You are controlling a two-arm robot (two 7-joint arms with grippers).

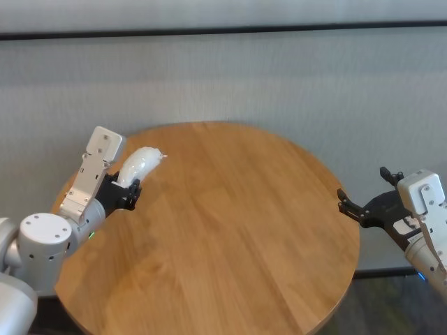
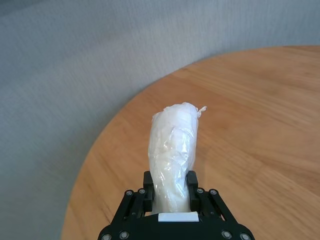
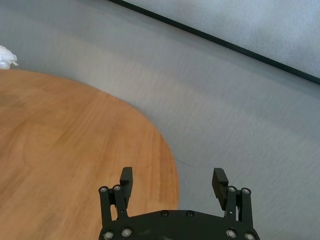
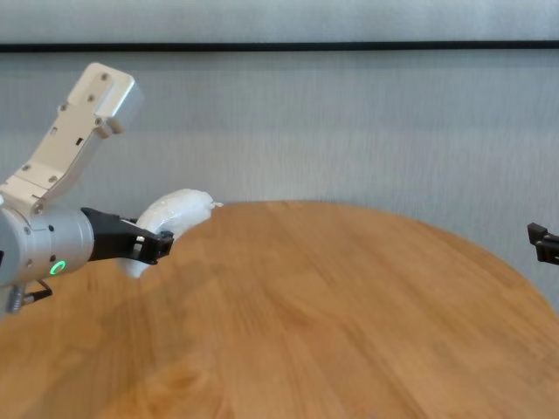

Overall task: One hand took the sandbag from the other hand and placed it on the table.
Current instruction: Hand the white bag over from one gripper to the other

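From the head view, our left hand [image 1: 126, 190] squeezes the sandbag [image 1: 140, 165] up in the air over the left edge of the table [image 1: 237, 230]. Our right hand [image 1: 363, 209] waits wide apart past the right edge.

From the left wrist view, the bag looks soft and lumpy, like it could sag or slip. Its lower end is pinched; the knotted tip sticks out free.

From the right wrist view, the two fingers [image 3: 126, 178] hold nothing.

From the chest view, the bag's middle is bare. We think that is the best spot to take hold.
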